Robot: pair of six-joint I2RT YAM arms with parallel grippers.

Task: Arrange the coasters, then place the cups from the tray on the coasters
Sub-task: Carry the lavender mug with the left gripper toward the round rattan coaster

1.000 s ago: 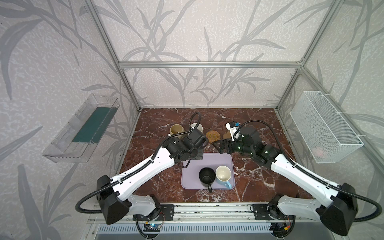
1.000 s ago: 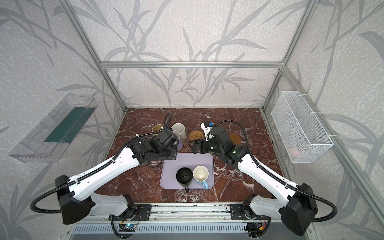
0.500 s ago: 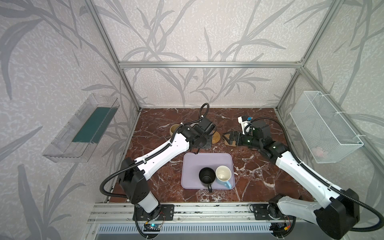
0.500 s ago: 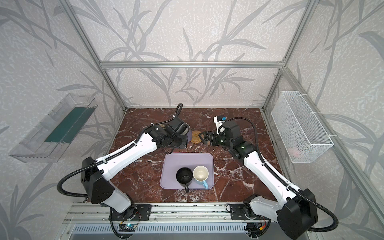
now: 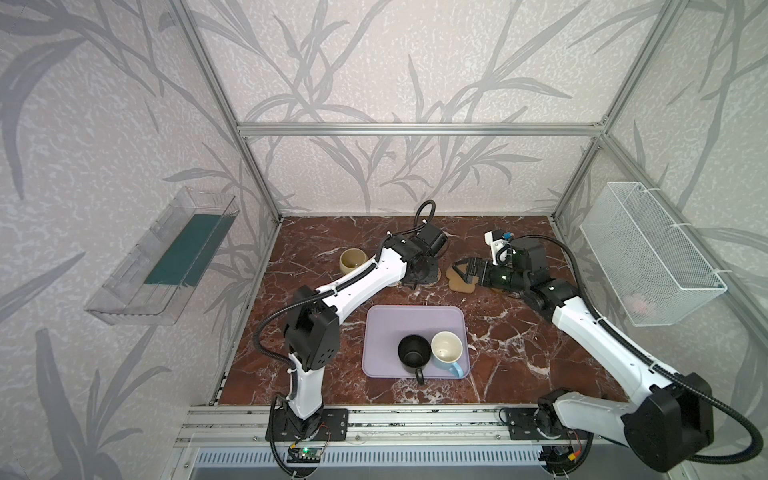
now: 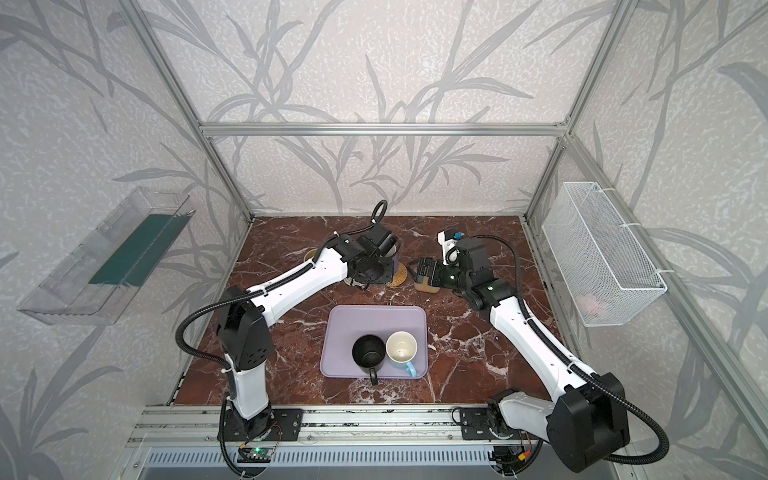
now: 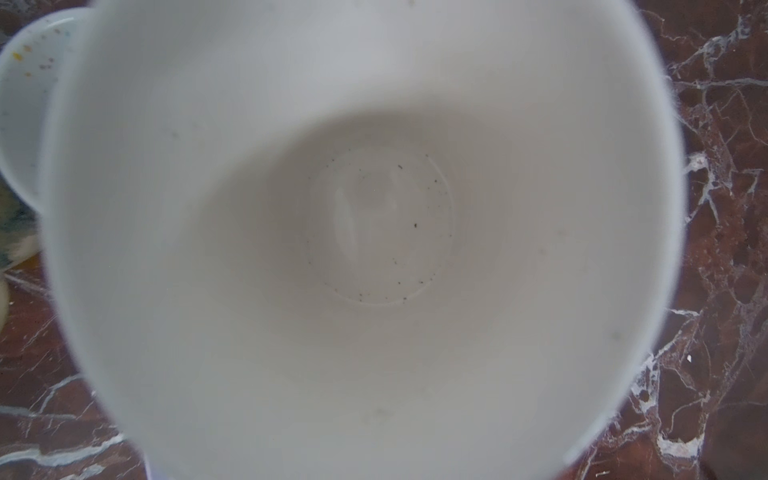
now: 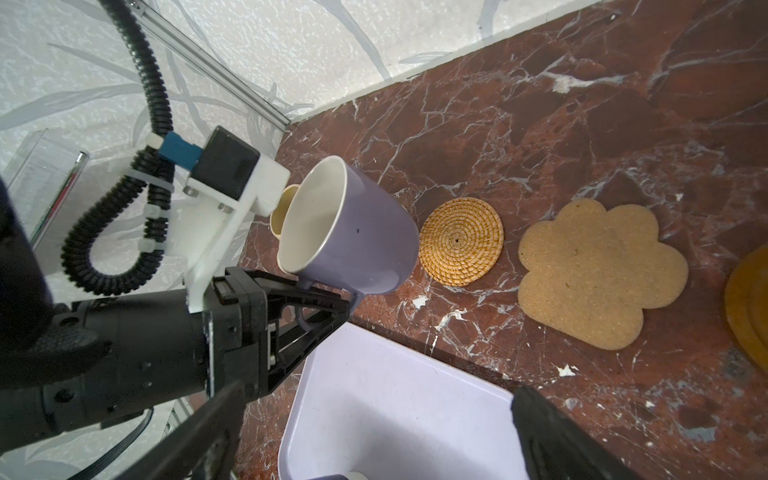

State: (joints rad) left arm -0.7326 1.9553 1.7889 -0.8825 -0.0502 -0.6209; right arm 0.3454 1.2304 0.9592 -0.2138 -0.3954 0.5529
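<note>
My left gripper [image 8: 351,301] is shut on the handle of the lilac cup [image 8: 357,237]. The cup hangs tilted, its base just beside the tan rattan coaster [image 8: 461,241]. In the left wrist view its pale inside [image 7: 374,228] fills the frame, and the fingers are hidden. My right gripper [image 5: 463,268] stands open and empty over the beige paw coaster [image 8: 598,274], by the lilac tray's [image 5: 390,328] far edge. The black cup [image 5: 413,351] and the light blue cup [image 5: 446,349] stand on the tray. The beige cup [image 5: 352,259] stands at the back left.
An amber disc [image 8: 752,303] lies past the paw coaster. A white speckled cup's rim [image 7: 25,104] shows beside the lilac one. A clear bin [image 5: 166,262] hangs on the left wall and a wire basket [image 5: 648,253] on the right wall.
My left arm has carried the lilac cup from beside the tray toward the back, up to the rattan coaster. My right gripper has drawn back and right, still open.
</note>
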